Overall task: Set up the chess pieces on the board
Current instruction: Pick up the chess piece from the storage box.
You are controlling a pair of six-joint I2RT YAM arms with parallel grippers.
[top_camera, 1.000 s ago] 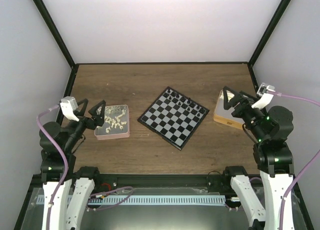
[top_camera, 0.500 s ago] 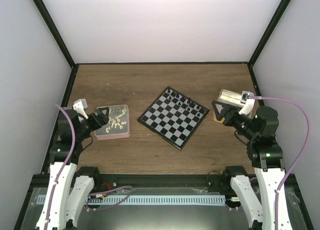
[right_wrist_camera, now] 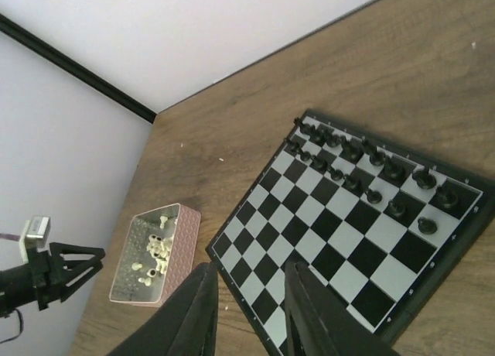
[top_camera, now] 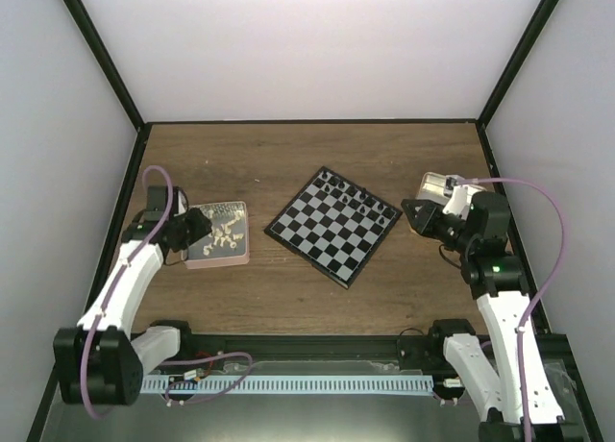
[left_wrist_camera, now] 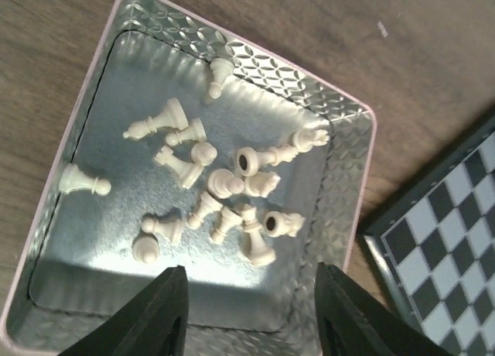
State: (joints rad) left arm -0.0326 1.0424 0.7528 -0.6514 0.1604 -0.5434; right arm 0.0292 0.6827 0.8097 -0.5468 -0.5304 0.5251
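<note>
The board (top_camera: 332, 223) lies turned like a diamond at the table's middle. Black chess pieces (top_camera: 360, 194) stand in two rows along its far right side, and they also show in the right wrist view (right_wrist_camera: 371, 178). Several cream-white chess pieces (left_wrist_camera: 224, 193) lie tumbled in a pink tray (left_wrist_camera: 363, 178). My left gripper (left_wrist_camera: 251, 317) hovers over the tray's near end, open with nothing between its fingers. In the top view the left gripper (top_camera: 187, 233) is at the tray's left edge. My right gripper (right_wrist_camera: 247, 309) is open on a narrower gap and empty. It stays off the board's right corner (top_camera: 415, 214).
The pink tray (top_camera: 216, 235) sits left of the board on the wooden table. A tan box (top_camera: 432, 187) stands at the right, partly hidden behind the right arm. Black frame posts and white walls close in the table on three sides.
Both arms have folded down and back toward their bases. The left gripper stays by the tray. The right one has come down in front of the tan box. Both pairs of jaws have narrowed.
</note>
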